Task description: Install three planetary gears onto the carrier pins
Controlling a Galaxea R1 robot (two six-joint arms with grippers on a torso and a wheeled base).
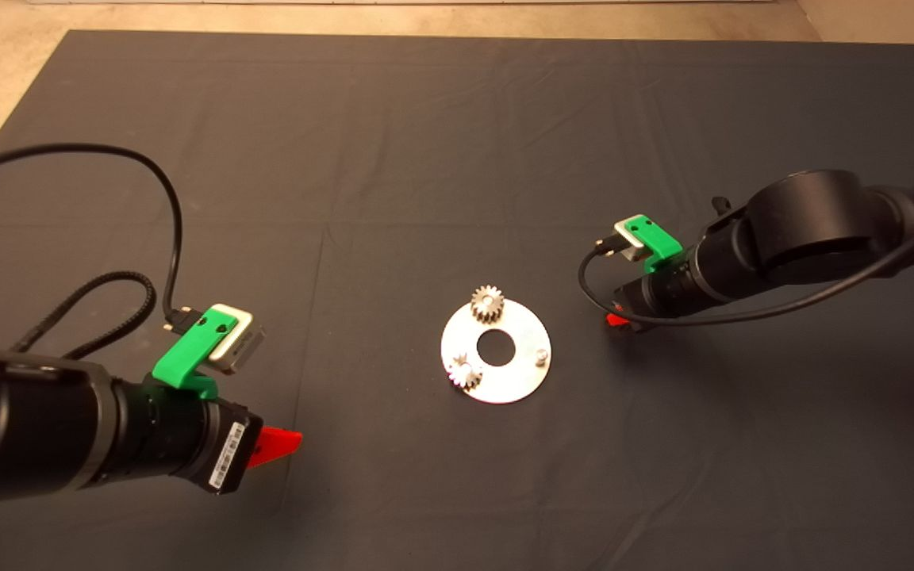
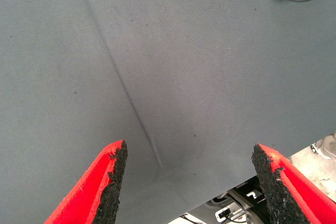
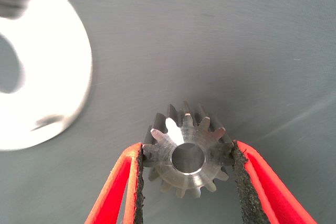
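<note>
Currently the right gripper (image 3: pixel 186 184), black-bodied with two red black-padded fingers, is closed on the third small silvery-grey steel toothed gear (image 3: pixel 186 153), pads pressing opposite sides of its teeth, bore facing the wrist camera. It hangs just above the dark mat (image 1: pixel 393 159), beside the flat round silver plate (image 1: pixel 516 381) but not over it. Progress: two planetary gears sit on carrier pins, one at the plate's far edge (image 1: pixel 488 304), one at its near-left edge (image 1: pixel 465 373); the remaining short silver stud (image 1: pixel 540 356) on the right stands bare. Judged two of three done; carry, alignment and seating remain. The left gripper (image 2: pixel 189 182) waits over bare mat to the plate's left, fingers wide apart, empty. Hidden: in the head view the right arm covers the held gear; the plate is blurred in the right wrist view.
</note>
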